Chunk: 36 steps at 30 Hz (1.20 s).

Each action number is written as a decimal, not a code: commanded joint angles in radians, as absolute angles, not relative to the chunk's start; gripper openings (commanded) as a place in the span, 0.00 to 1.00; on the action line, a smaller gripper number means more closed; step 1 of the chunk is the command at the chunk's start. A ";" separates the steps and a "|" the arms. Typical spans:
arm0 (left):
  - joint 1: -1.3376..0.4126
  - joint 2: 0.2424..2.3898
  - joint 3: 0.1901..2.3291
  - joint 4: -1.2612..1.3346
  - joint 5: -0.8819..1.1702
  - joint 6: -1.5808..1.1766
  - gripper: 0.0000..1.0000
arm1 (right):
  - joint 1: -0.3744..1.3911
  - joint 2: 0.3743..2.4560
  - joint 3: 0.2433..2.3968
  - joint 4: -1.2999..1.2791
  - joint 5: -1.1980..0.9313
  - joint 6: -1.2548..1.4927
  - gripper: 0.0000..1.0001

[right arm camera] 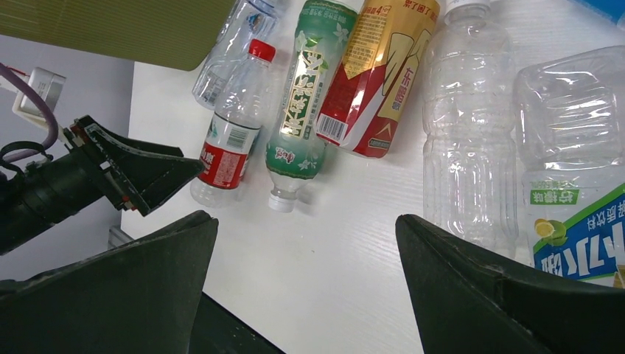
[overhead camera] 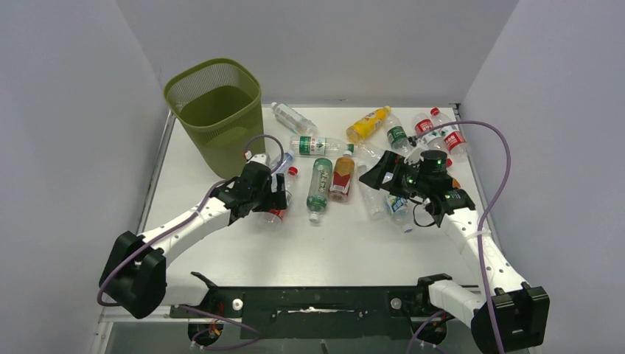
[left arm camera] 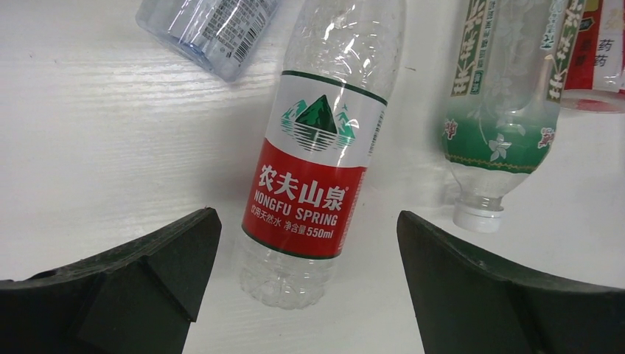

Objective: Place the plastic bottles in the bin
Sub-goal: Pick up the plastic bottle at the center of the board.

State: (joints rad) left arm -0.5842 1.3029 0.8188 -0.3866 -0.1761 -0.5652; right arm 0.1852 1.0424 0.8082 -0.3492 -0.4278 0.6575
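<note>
red-label bottle (left arm camera: 313, 184) runs off the top edge of the left wrist view, cap unseen. in the right wrist view the bin (right arm camera: 118, 26) shows only an olive strip upper left; the lime-label bottle (right arm camera: 578, 221) is clipped lower right.

Between left gripper (left arm camera: 307, 217) jaws: wide gap, red-label bottle (left arm camera: 313, 184) lying in it, bare tabletop (left arm camera: 96, 147) on both sides.
Right of left gripper: green-label bottle (left arm camera: 501, 110) just beside the red-label bottle; only a narrow strip between.
Left of left gripper: bin (overhead camera: 214, 110) wall stands near.
Between right gripper (right arm camera: 306, 220) jaws: bare tabletop, open passage.
Ahead of right gripper: clear bottle (right arm camera: 464, 133) and red-gold bottle (right arm camera: 376, 81) lie close together.
Behind both grippers: broad bare tabletop toward the arm bases.
</note>
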 commanded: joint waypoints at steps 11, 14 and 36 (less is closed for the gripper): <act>-0.627 1.494 0.935 -0.409 -0.303 -0.561 0.90 | 0.194 1.062 0.768 -0.279 -0.480 0.621 0.98; -0.635 1.526 0.929 -0.356 -0.302 -0.560 0.83 | 0.194 1.088 0.757 -0.256 -0.489 0.615 0.98; -0.684 1.452 1.184 -0.490 -0.237 -0.487 0.37 | 0.193 1.116 0.796 -0.294 -0.490 0.581 0.98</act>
State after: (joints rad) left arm -0.6838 1.5463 1.0370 -0.4572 -0.2485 -0.5198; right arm 0.1860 1.1461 0.7406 -0.2935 -0.4900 0.6022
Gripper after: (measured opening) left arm 0.517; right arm 0.978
